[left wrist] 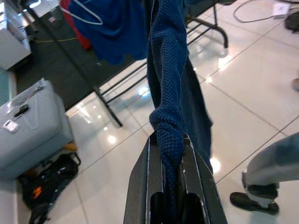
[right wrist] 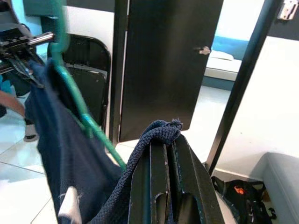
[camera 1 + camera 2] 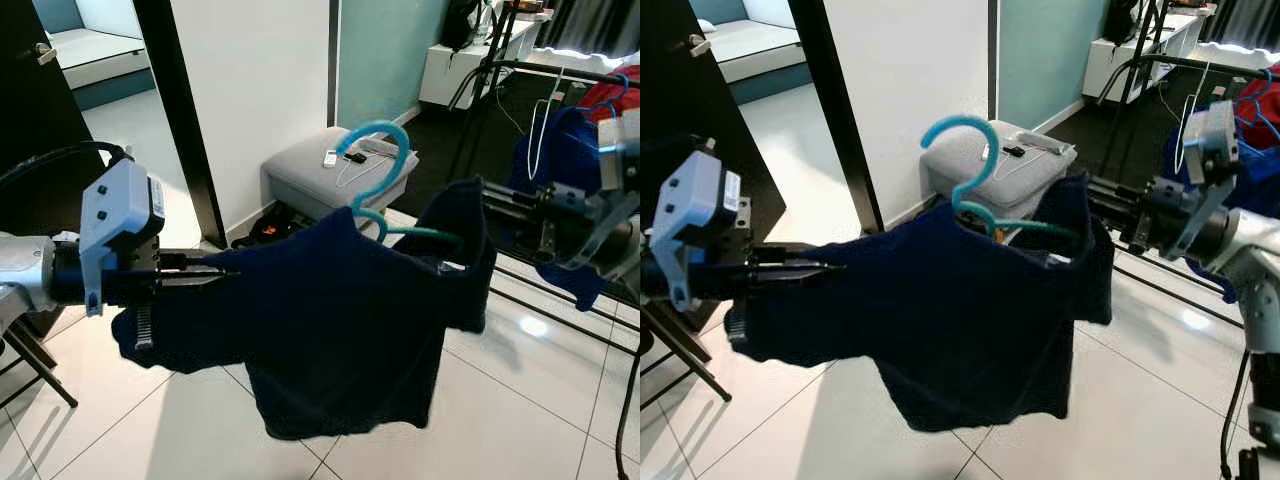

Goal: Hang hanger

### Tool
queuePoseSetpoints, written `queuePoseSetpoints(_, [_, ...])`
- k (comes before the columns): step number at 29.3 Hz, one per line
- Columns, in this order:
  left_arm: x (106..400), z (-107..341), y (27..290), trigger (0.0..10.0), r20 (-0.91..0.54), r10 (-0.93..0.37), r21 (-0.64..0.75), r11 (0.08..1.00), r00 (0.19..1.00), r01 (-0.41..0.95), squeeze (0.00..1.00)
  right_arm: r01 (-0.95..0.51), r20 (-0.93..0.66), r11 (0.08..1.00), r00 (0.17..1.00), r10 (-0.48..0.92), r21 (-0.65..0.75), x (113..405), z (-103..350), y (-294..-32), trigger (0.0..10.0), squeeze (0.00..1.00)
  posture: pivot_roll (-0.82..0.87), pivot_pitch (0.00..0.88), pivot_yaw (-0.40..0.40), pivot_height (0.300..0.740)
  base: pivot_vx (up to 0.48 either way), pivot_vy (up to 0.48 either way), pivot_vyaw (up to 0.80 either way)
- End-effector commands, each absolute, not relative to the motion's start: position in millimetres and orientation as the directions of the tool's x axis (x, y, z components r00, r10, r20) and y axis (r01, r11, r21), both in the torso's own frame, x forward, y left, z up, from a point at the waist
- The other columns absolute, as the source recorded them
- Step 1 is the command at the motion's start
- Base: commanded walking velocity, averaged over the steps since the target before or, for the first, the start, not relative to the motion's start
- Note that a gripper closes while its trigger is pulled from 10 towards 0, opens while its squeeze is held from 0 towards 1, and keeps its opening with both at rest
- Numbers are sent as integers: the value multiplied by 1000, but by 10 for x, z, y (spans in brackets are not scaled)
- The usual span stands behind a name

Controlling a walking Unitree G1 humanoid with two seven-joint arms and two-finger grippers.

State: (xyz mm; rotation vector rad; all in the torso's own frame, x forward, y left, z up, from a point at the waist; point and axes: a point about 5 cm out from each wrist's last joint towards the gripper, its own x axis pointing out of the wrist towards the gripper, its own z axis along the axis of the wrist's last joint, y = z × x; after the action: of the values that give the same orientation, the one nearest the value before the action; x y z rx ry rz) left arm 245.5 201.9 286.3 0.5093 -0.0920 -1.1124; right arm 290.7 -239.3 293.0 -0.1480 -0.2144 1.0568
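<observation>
Stretching the navy sweater (image 3: 330, 320) between both clamped hands, left hand (image 3: 215, 272) and right hand (image 3: 1110, 215); I fear the teal hanger (image 3: 375, 170) slipping out before reaching the rack (image 3: 560, 75).

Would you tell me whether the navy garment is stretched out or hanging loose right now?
Stretched out. The navy garment spans between the left claw and right claw, each pinching an end, with the teal hanger inside and its lower part drooping.
</observation>
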Motion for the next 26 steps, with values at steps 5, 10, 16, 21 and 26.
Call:
queuePoseSetpoints(5, [2548, 2869, 2019, 0, -138, -841, 478, 407, 524, 779, 0, -830, 115, 478, 466, 877, -286, 2953, 3077, -2321, 0, 0, -41, 0, -1, 740, 0, 0, 0])
queuePoseSetpoints(10, [2586, 2861, 2068, 0, -136, -811, 494, 442, 569, 748, 0, -797, 105, 520, 515, 851, -308, 3017, 3143, -2411, 0, 0, -41, 0, -7, 740, 0, 0, 0])
queuePoseSetpoints(16, [2592, 2849, 2027, 0, -116, -813, 492, 453, 571, 744, 0, -720, 57, 613, 632, 773, -326, 3191, 3082, -2437, 0, 0, -41, 0, -7, 740, 0, 0, 0])
queuePoseSetpoints(21, [2590, 2806, 1915, 0, -84, -826, 473, 459, 558, 752, 0, -456, -2, 792, 867, 498, -406, 3495, 3029, -2681, 0, 0, -33, 0, -11, 740, 0, 0, 0])
queuePoseSetpoints(26, [2644, 2723, 1606, 0, -12, -834, 431, 494, 552, 755, 0, -575, 29, 717, 772, 635, -394, 3538, 3108, -2388, 0, 0, -35, 0, -19, 740, 0, 0, 0])
